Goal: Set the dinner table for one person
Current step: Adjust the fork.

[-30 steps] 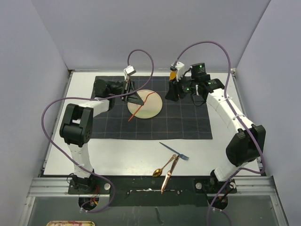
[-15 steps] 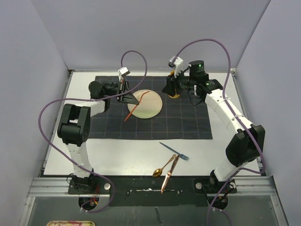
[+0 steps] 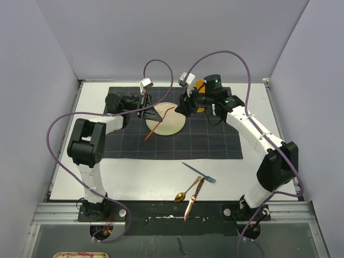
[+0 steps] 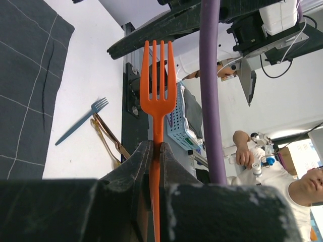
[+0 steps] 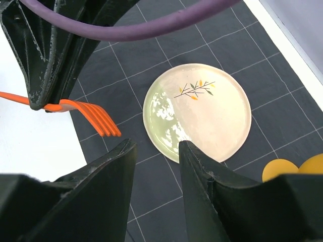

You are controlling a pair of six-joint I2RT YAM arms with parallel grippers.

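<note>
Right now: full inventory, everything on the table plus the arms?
dinner table: 1, white, under everything
cloth: 1, dark grey with a light grid, far half of the table
plate: 1, cream with a sprig print, on the cloth
orange fork: 1, orange, in the left tool, over the plate
blue fork: 1, blue, bare table just off the cloth's near edge
spoon: 1, gold, near edge
knife: 1, copper, beside the spoon
yellow-orange item: count unclear, far edge of the cloth, mostly hidden
cables: 2, purple, one per arm
left tool: shut on the orange fork
right tool: open, empty, above the plate
</note>
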